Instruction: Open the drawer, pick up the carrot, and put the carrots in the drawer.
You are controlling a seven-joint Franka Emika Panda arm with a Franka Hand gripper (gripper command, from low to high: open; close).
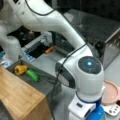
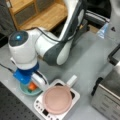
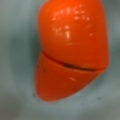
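Observation:
The drawer (image 1: pixel 43 85) stands pulled out beside the light wooden top (image 1: pixel 20 97); a yellow lumpy item (image 1: pixel 20 69) and a green vegetable (image 1: pixel 33 75) lie in it. The orange carrot (image 2: pixel 32 87) rests in a light blue bowl (image 2: pixel 25 90) at a front view's lower left. My gripper (image 2: pixel 34 83) points straight down into that bowl, right over the carrot. In the wrist view the carrot (image 3: pixel 72 50) fills most of the frame against the bowl's pale blue floor (image 3: pixel 15 37), and no fingers show there.
A pink pan (image 2: pixel 57 98) sits on a white device (image 2: pixel 41 108) just right of the bowl. The silver toaster oven (image 1: pixel 105 35) stands at the back right. A small orange object (image 1: pixel 50 50) lies behind the drawer. My arm (image 1: pixel 50 22) arches over the table.

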